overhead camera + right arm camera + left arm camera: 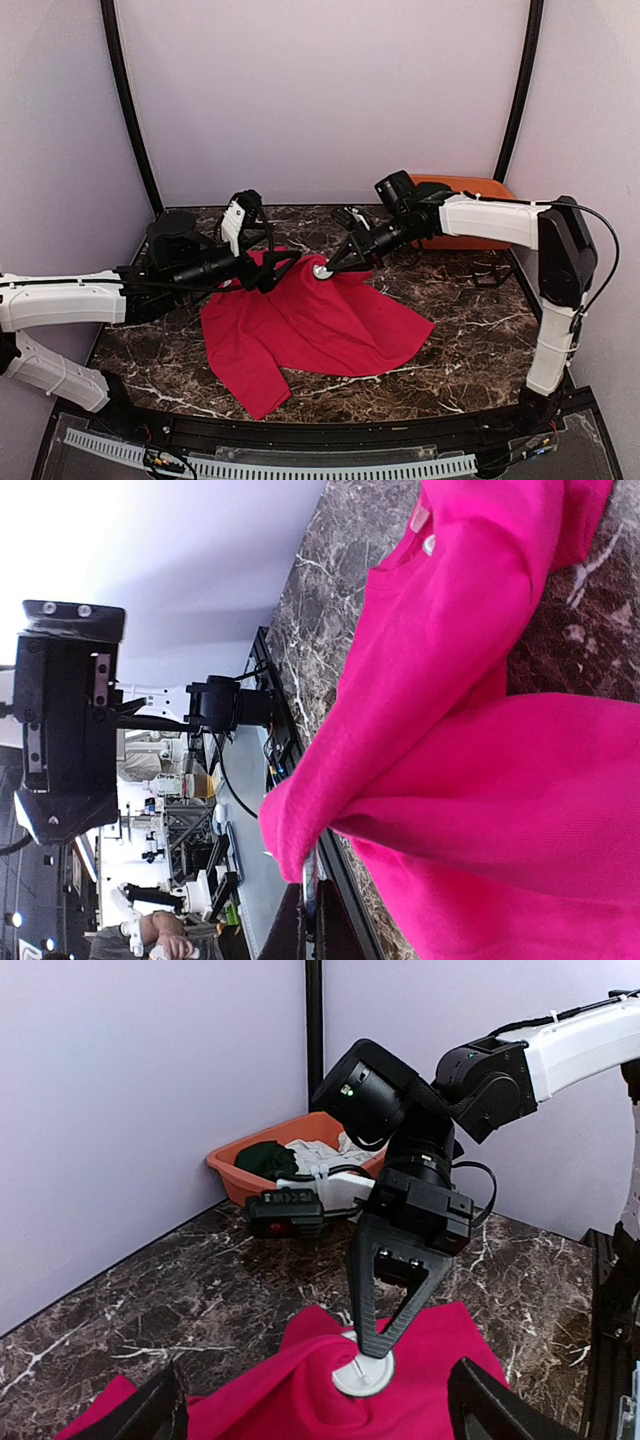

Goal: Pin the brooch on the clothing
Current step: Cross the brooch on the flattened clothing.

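The clothing, a bright red T-shirt (310, 330), lies spread on the marble table with its far edge bunched up. The brooch (322, 271), a round white disc, is pinched at its upper rim by my right gripper (328, 266), which is shut on it. In the left wrist view the brooch (363, 1372) presses against a raised fold of the shirt (290, 1390), under the right gripper's black fingers (365, 1290). My left gripper (320, 1415) stands open, its fingers wide on either side of that fold. In the right wrist view, red cloth (480, 730) drapes over the brooch's edge (310, 870).
An orange basin (470, 190) sits at the back right corner; in it lie a dark green garment (262, 1157) and a white garment (318, 1152). Purple walls close in the table.
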Controlling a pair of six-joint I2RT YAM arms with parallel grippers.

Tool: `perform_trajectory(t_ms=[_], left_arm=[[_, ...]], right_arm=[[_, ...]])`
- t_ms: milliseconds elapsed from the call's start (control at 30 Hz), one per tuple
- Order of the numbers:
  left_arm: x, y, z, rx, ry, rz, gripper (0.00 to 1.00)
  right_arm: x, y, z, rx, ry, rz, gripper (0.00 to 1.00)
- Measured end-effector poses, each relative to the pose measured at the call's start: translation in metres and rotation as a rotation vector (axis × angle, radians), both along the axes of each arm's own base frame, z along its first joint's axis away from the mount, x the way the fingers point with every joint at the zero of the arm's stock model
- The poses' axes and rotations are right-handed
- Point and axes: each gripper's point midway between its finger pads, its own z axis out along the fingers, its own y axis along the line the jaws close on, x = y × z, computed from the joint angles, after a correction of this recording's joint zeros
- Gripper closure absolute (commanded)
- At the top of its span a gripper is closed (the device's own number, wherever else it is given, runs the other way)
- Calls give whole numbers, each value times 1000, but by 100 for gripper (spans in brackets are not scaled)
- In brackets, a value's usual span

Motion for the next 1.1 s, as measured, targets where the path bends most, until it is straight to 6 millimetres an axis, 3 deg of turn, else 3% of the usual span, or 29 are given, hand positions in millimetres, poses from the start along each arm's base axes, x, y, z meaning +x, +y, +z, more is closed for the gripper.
perform_trajectory(t_ms=[100,167,333,467,633,800,933,1100], left_arm=[[-4,-1,-9,-50,107,-61,38],[-6,-2,-18,-87,183,-90,47],[-10,-14,-49,-146,368,-182,59],[-17,-31,-71,-184,505,-268,62],[-21,-43,-85,-235,609,-327,62],[-22,-46,-80,-281,625,-346,62],[-17,-45,-78,-319,627,-343,68],[-7,-42,-96,-351,676,-318,70]], right_arm=[[3,4,7,40,-28,4,100],[3,5,8,54,-29,7,100],[4,8,7,65,-18,5,100],[4,8,7,59,1,-2,100],[4,8,6,57,6,-4,100],[4,8,6,57,6,-4,100],[4,8,7,57,6,-4,100],[3,8,7,61,9,0,100]])
